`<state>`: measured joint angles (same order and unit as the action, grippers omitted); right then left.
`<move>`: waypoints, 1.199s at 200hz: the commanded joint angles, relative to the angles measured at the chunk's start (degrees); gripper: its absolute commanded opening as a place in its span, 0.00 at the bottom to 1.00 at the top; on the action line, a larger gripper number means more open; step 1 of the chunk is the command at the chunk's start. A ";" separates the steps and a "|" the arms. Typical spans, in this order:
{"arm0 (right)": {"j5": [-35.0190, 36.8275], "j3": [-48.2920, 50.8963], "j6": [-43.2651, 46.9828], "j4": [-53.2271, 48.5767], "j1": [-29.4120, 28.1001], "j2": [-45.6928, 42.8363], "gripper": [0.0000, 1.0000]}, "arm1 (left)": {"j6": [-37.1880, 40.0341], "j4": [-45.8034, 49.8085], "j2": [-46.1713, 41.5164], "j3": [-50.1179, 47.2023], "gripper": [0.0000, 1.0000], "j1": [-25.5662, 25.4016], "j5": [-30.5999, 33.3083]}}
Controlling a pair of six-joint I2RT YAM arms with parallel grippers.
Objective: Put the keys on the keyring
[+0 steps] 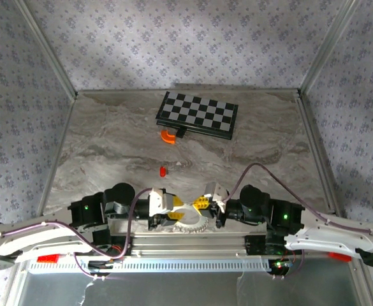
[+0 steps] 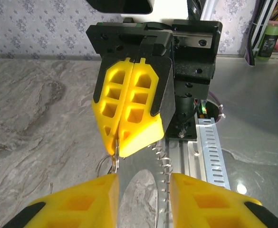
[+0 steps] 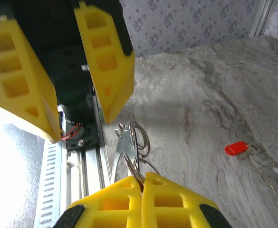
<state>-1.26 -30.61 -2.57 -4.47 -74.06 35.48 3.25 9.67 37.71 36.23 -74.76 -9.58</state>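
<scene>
The right gripper (image 3: 142, 183) is pinching the keyring (image 3: 139, 140), fingers closed; the left gripper (image 2: 143, 185) is gaping partway, empty (silver keys (image 1: 192, 224) are lying mostly hidden).

This is looking like a robotics lab test cell: floral-papered panels (image 1: 173, 38) in aluminium posts (image 1: 329, 44) are boxing in a marble-look tabletop (image 1: 109, 146), and an aluminium rail (image 1: 192, 242) is carrying two robot arms (image 1: 46, 233).

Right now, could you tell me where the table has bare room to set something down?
The marble table is bare left of the orange curved piece and red-headed key, and again right of the chessboard. The near edge's centre is crowded: the left fingers and right fingers meet there at the keyring.
</scene>
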 commanded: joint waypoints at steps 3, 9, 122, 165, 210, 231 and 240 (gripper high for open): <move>0.25 1.56 -2.99 9.63 -0.03 -1.79 0.00 | -1.49 -8.11 0.40 -0.88 0.34 -0.47 -0.18; 0.33 1.86 -3.26 10.45 -0.03 -1.97 0.00 | -1.50 -8.86 0.58 -1.08 0.34 -0.46 -0.23; 0.57 2.37 -3.06 11.17 -0.12 -2.20 0.00 | 2.51 -12.54 2.58 -1.56 0.23 -0.42 6.93; 1.46 2.61 -2.84 10.73 -0.12 -2.76 0.00 | 3.08 -9.23 0.43 -1.60 0.23 -0.47 8.90; 1.43 2.74 -2.71 10.85 -0.13 -2.75 0.00 | 3.71 -8.17 3.41 -0.31 0.23 -0.47 8.27; 1.35 2.64 -2.79 10.75 -0.12 -2.79 0.00 | 4.02 -8.65 4.37 -0.16 0.21 -0.46 7.91; 1.42 2.58 -2.84 10.69 -0.19 -2.88 0.00 | 4.08 -8.79 4.49 -0.10 0.19 -0.47 7.87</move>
<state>0.25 -27.83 -5.13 2.90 -73.97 33.69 6.33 0.86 41.69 34.33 -75.02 -1.83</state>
